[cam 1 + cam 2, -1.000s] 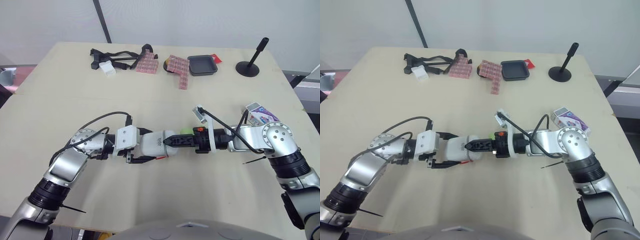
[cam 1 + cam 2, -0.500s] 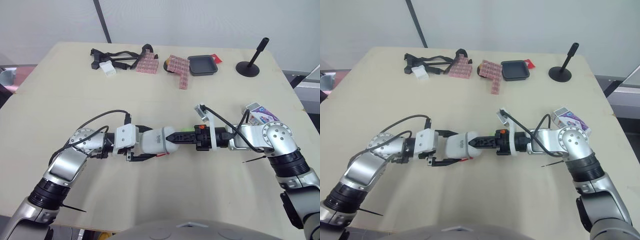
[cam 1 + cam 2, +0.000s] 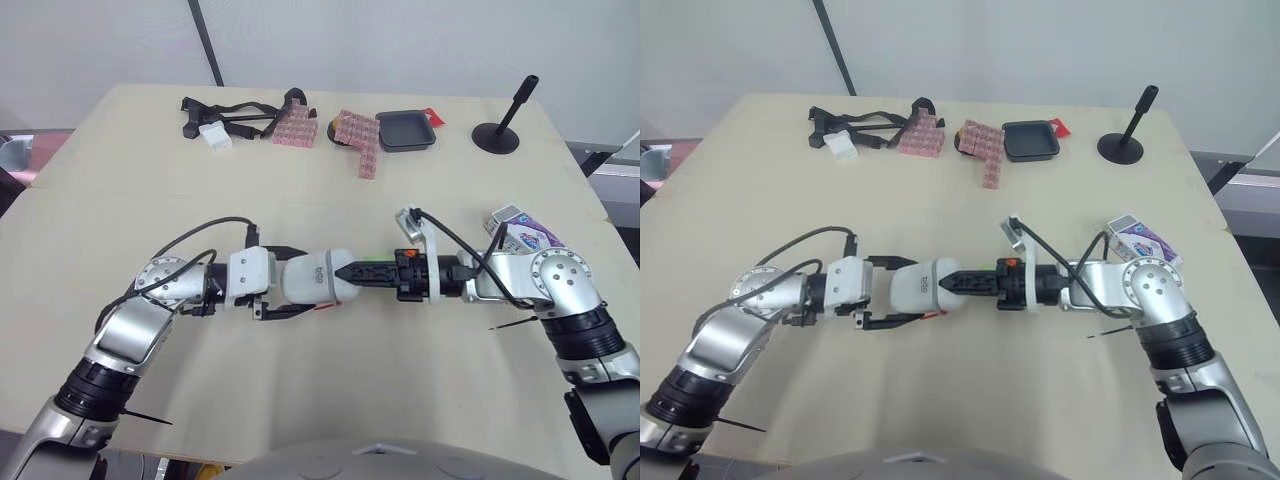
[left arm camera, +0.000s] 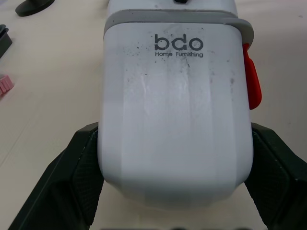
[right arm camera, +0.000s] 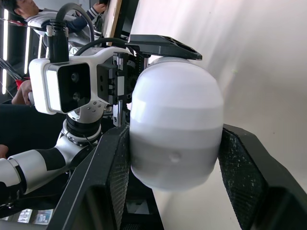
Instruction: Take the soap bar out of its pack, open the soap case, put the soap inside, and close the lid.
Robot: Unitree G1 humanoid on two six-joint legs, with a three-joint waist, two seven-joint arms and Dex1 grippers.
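- Head views: you had the soap case lifted off the counter, near its front middle, carried between both arms.
- Your left gripper clamped the case body across its width, with one black finger on the far side and one on the near side.
- Your right gripper met the case end-on from the opposite direction, its fingers closed onto the rounded end.
- The soap pack lay on the counter just beside your right arm, well apart from the case.
- A black tray, pink blocks, a black stand and a tangle of black strap stood along the far edge, clear of the work.
- Left wrist view: the fingers pressed against both flanks of the white shell. The lid seam looked shut and a red latch sat at one side.
- Right wrist view: the fingers pinched the domed end from both sides, touching it.
- Judgement: the step in hand was working the lid, most likely pulling it open with two-handed opposition. Whether the soap bar was already inside could not be told from outside.
- Next move, as judged: hold the left grip firm, then draw or lever the right-hand end away along the seam, releasing the latch first if it resisted. The smooth shell could slip from either grip.
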